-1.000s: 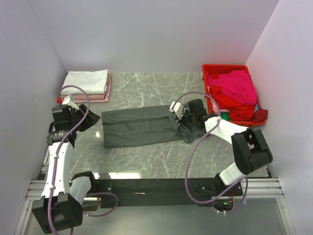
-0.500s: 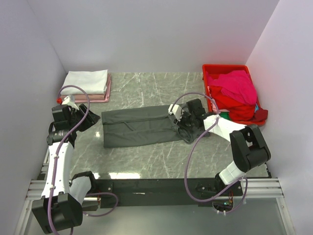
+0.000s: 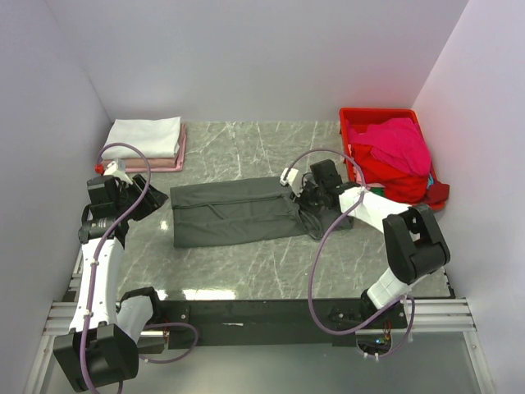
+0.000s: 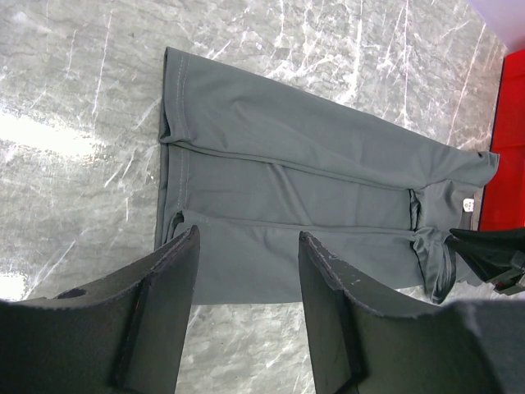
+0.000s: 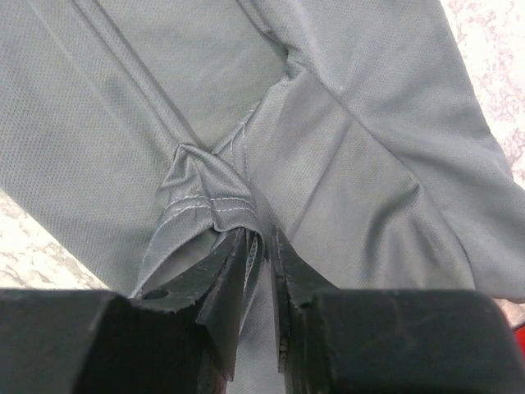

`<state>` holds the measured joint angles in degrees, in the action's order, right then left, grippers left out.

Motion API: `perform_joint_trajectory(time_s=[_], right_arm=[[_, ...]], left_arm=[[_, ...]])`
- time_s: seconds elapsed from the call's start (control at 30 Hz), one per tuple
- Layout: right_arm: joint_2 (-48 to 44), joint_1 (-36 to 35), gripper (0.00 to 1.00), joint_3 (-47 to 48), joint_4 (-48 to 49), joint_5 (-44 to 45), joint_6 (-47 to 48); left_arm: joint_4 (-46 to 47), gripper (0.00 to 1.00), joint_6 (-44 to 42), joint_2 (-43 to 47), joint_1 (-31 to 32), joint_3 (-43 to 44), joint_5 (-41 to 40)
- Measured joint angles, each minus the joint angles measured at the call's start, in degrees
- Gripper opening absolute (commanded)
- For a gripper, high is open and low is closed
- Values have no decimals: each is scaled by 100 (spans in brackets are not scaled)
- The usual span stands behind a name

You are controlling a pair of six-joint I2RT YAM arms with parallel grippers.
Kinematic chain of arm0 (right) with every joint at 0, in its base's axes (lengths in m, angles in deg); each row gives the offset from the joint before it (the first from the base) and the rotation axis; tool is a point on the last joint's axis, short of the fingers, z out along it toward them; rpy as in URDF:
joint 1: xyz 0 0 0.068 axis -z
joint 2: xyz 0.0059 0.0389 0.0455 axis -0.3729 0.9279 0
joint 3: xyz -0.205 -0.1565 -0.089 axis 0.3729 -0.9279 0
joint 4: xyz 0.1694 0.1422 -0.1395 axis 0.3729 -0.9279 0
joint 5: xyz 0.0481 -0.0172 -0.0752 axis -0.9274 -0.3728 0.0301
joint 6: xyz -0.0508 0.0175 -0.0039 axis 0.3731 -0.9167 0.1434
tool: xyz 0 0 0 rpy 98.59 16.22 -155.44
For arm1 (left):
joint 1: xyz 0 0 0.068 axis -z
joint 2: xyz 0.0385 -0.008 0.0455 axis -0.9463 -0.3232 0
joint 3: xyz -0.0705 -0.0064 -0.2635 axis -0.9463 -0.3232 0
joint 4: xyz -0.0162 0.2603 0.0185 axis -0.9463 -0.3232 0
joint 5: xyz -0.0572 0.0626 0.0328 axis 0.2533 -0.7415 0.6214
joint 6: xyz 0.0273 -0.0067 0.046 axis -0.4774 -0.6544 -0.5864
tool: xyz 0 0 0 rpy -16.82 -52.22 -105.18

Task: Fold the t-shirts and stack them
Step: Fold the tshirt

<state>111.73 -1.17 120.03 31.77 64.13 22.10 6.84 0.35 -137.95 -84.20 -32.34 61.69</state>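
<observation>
My right claw (image 5: pixel 261 246) is almost closed on a bunched hem of the grey tee (image 3: pixel 234 213), at the end nearest the crate (image 3: pixel 381 113); it takes only a small ridge of cloth, so I judge the hold as thin. The tee lies in the middle of the surface (image 3: pixel 246 267), narrowed to a long strip; the step in hand, I think, is the fold across, this end over to the other one. To do it well I would lift only a little and carry the end low and straight along the strip; if one layer slips out, the fold goes crooked. My left claw (image 4: pixel 246 246) hangs wide and empty near the other end, touching nothing; it could press that end down. The white tee (image 3: pixel 146 133) lies folded on the pink tee (image 3: pixel 180 152) in the far left corner.
</observation>
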Motion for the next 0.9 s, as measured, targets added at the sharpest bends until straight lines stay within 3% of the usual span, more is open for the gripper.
perform_joint_trajectory(time_s=[0.43,0.7,0.9], right_arm=[[286,-50,23,516,-116,92,-328],[584,-83,30,927,-463,79,-481],[621,-83,29,1279,-776,44,-632]], left_arm=[[0,57,0,-2,0,0,0],[0,57,0,-4,0,0,0],[0,56,0,-7,0,0,0]])
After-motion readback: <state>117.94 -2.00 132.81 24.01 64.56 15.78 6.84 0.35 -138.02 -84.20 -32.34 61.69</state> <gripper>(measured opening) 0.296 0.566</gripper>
